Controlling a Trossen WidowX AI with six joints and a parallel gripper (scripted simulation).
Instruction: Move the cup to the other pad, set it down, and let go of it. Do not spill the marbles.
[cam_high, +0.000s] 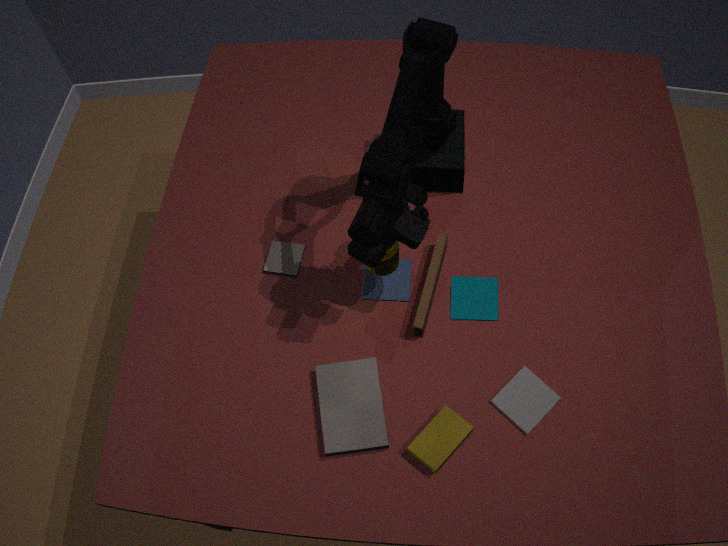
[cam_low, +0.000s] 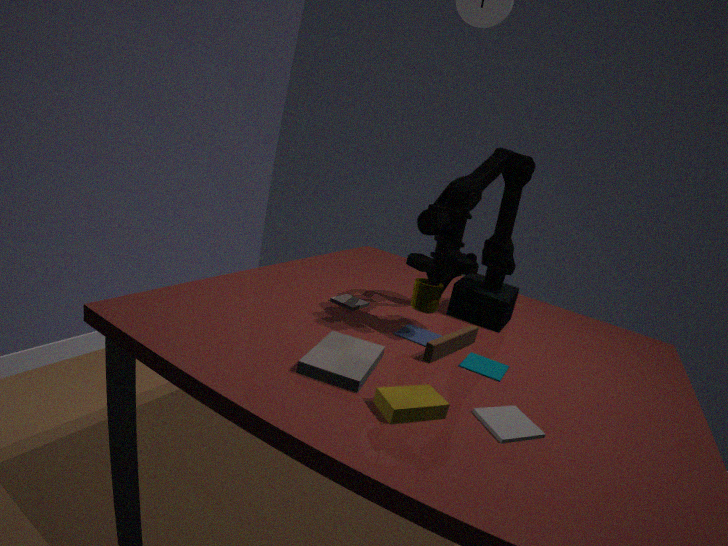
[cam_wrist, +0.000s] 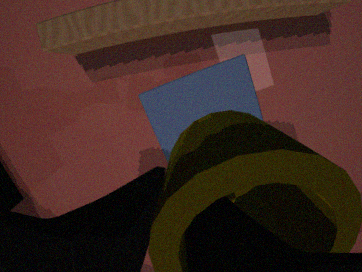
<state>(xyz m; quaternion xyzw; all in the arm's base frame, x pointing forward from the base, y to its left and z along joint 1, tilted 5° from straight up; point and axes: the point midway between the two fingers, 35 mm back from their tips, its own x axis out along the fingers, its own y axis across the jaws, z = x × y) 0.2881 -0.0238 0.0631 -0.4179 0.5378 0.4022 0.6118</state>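
The dark yellow cup (cam_high: 384, 268) (cam_low: 423, 297) (cam_wrist: 280, 164) hangs in the air above the blue pad (cam_high: 401, 287) (cam_low: 425, 337) (cam_wrist: 200, 95), roughly upright. My gripper (cam_wrist: 175, 178) is shut on the cup's wall, one finger inside the cup and one outside. In the top view the arm covers the fingers. The marbles are not visible; the dark finger and shadow hide the cup's inside. The teal pad (cam_high: 473, 298) (cam_low: 483, 366) lies on the far side of the wooden bar, with nothing on it.
The wooden bar (cam_high: 430, 285) (cam_low: 452, 343) (cam_wrist: 170, 22) stands between the two pads. A pale box (cam_high: 351, 405) (cam_low: 342, 357), a yellow block (cam_high: 439, 437) (cam_low: 411, 399), a white tile (cam_high: 525, 399) (cam_low: 508, 421) and a small grey tile (cam_high: 275, 259) (cam_low: 342, 300) also lie on the table.
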